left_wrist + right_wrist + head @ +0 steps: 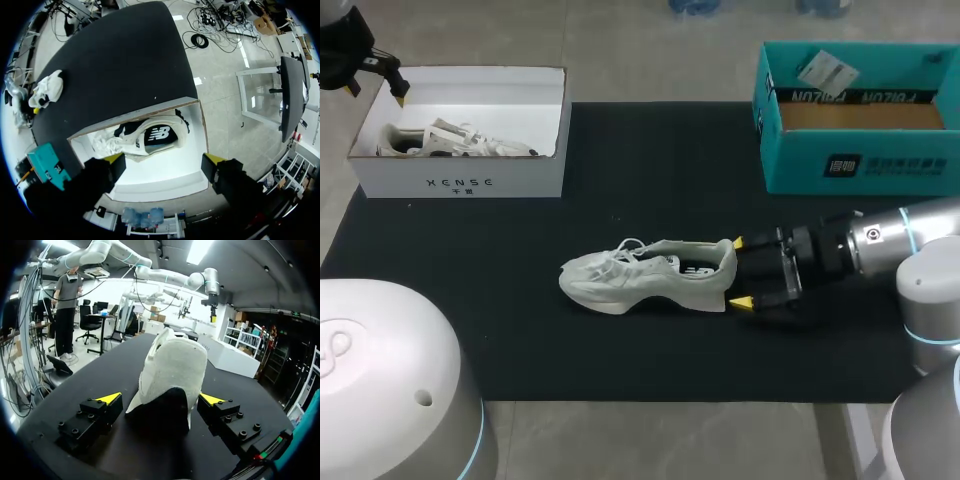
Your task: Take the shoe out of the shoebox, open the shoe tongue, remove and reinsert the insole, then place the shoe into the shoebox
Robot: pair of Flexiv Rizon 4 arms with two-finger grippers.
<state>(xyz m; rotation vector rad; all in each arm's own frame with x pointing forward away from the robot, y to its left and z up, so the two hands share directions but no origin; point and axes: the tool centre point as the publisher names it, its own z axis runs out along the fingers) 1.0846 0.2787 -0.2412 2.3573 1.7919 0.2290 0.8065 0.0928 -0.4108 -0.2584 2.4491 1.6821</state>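
Step in hand, by the look of it: taking hold of the heel to steady the white shoe (650, 275) for the tongue work. Right jaws: spread, one yellow tip on either side of the heel, neither seen touching.

To do well: close squarely across the heel, low near the sole, not on the soft collar rim. Squeeze only enough to stop sliding on the black mat (620, 365). Leave the toe aimed toward the table's left edge, for easy reach of tongue and laces from that side.

Left jaws: also spread, nothing between them, poised above the white shoebox (460, 185) at the far left corner of the table (a second shoe (460, 140) lying inside it, dark patch on its side). Probably wanted next at the tongue.

Shoe itself: out of the box, middle of the table, heel toward the right edge, toe toward the left. Pale textured upper, chunky sculpted sole, loose white laces bunched over the forefoot, dark lining inside the opening, dark patch low on the heel. Seemingly on its sole; slight lean not ruled out. Teal box (860, 160) at the far right corner, well apart from the shoe.
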